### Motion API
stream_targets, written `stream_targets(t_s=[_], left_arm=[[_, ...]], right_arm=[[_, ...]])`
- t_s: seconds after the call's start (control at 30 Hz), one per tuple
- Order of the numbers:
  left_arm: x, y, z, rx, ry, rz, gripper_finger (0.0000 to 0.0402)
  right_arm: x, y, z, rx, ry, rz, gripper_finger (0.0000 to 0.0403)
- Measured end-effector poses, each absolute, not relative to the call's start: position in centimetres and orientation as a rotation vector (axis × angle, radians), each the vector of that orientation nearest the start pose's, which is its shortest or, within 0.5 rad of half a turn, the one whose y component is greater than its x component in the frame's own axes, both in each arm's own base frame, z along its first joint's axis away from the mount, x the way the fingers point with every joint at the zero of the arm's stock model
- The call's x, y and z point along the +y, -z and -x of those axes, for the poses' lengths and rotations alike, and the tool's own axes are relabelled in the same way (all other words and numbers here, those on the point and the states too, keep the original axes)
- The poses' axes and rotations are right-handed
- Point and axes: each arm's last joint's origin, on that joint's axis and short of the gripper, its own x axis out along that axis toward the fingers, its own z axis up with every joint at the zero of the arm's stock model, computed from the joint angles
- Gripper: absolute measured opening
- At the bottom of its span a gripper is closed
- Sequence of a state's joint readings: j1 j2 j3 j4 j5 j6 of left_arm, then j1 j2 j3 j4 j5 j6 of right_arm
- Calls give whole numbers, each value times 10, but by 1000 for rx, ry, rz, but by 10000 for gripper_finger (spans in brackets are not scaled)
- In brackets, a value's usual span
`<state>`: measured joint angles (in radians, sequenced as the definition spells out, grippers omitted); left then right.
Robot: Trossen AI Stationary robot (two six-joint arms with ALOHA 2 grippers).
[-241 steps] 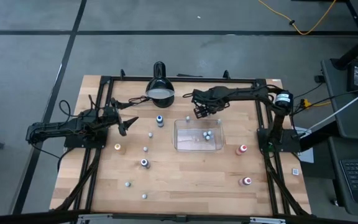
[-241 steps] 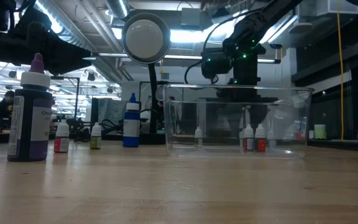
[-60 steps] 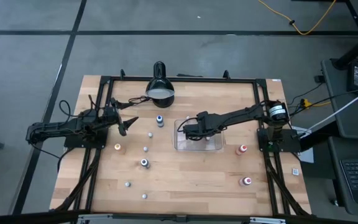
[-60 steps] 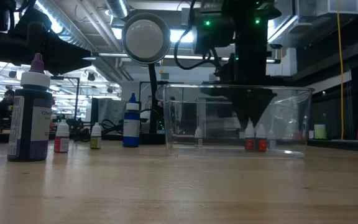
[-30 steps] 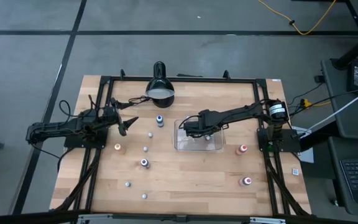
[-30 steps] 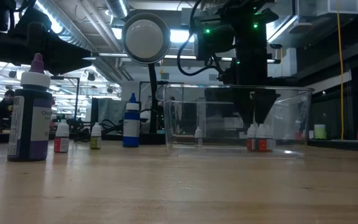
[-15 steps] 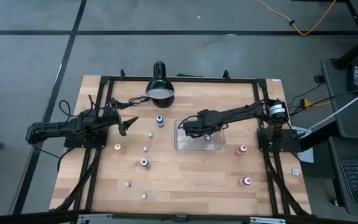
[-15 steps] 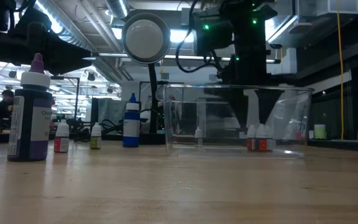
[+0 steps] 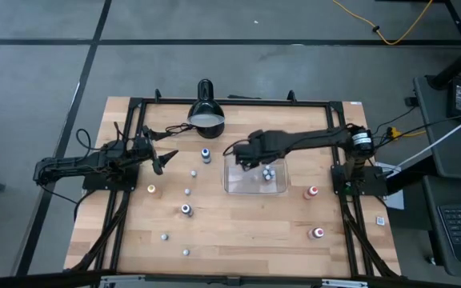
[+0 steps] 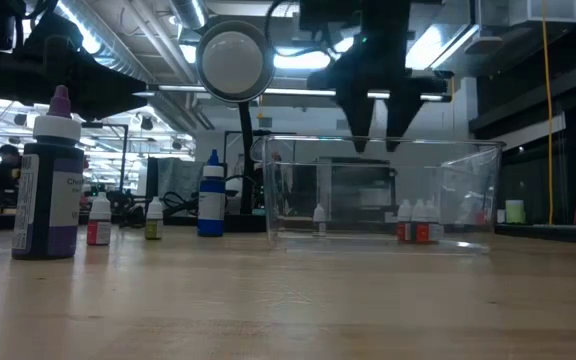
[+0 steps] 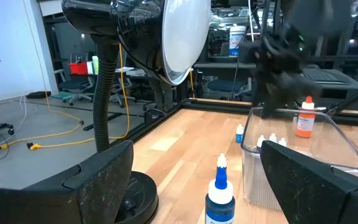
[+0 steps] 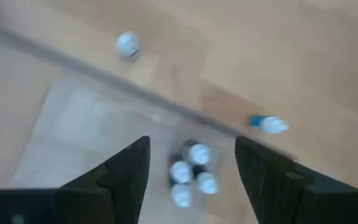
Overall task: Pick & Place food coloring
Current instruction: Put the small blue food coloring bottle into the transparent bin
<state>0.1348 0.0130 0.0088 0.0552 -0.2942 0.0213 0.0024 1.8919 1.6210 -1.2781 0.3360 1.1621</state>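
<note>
The clear tray (image 9: 240, 186) lies mid-table with a cluster of tiny food coloring bottles (image 9: 269, 172) standing on its floor, also seen in the low view as bottles (image 10: 417, 222) and in the right wrist view as bottles (image 12: 190, 174). My right gripper (image 10: 375, 138) hangs open above the tray's rim, fingers pointing down, nothing between them; it shows as gripper (image 9: 249, 156) from above. My left gripper (image 9: 163, 158) waits open at the table's left, level, facing a blue-topped bottle (image 11: 219, 193).
A black desk lamp (image 9: 206, 114) stands at the far edge. Loose bottles dot the table left of the tray: blue (image 9: 206, 154), dark (image 9: 186, 210), orange (image 9: 151, 190), small pale ones (image 9: 187, 191). Two red-topped bottles (image 9: 313, 192) (image 9: 318, 233) stand at the right.
My right gripper has opened inside the tray and let go of a small bottle, which stays standing with the cluster. The gripper has then risen up and sideways until its fingertips are above the tray's rim, rolling a little.
</note>
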Motion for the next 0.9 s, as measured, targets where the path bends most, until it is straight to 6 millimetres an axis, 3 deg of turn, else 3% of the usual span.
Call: stream_targets(t_s=[0.2, 0.37, 0.63, 0.9], left_arm=[[21, -171, -95, -46, -429, -17, 347], [21, -171, -95, -47, -429, -17, 347], [21, -171, -95, -47, -429, -17, 347], [21, -171, -95, -47, -429, -17, 347]], right_arm=[[-31, -272, -329, 1073, 1232, -742, 236], [-49, -271, -307, 1030, 1315, -780, 236], [-72, -241, -275, 1126, 1386, -797, 236], [-84, -212, -268, 1127, 1332, -854, 236]])
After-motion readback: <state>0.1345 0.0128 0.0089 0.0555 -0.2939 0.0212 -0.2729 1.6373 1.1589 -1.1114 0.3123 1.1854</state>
